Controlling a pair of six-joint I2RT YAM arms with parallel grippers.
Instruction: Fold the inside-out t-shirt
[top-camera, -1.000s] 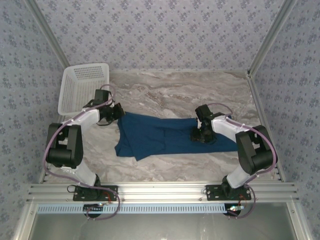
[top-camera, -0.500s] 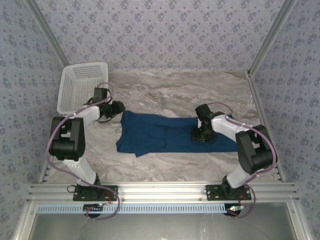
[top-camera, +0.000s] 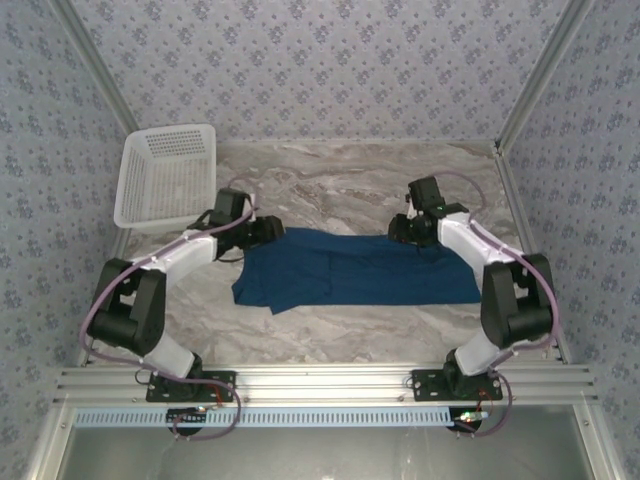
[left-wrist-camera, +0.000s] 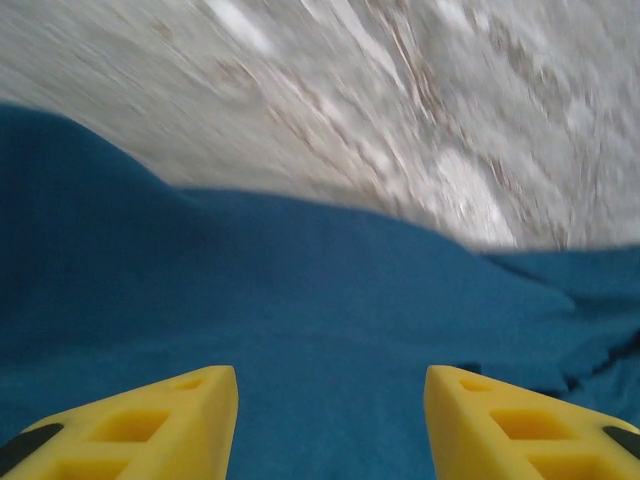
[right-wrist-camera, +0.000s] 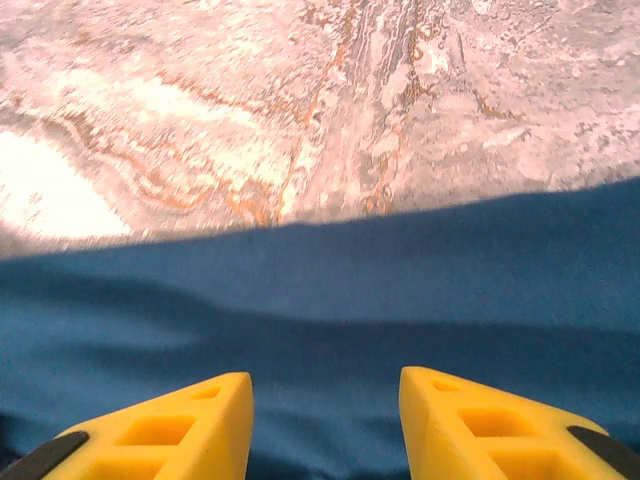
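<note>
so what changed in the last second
The left gripper opened, apparently letting go of the t-shirt at its left corner, and moved right along the far edge. The right gripper moved off the cloth's middle to the far edge, open as before. The t-shirt's left end settled flatter. The white basket stayed put.
</note>
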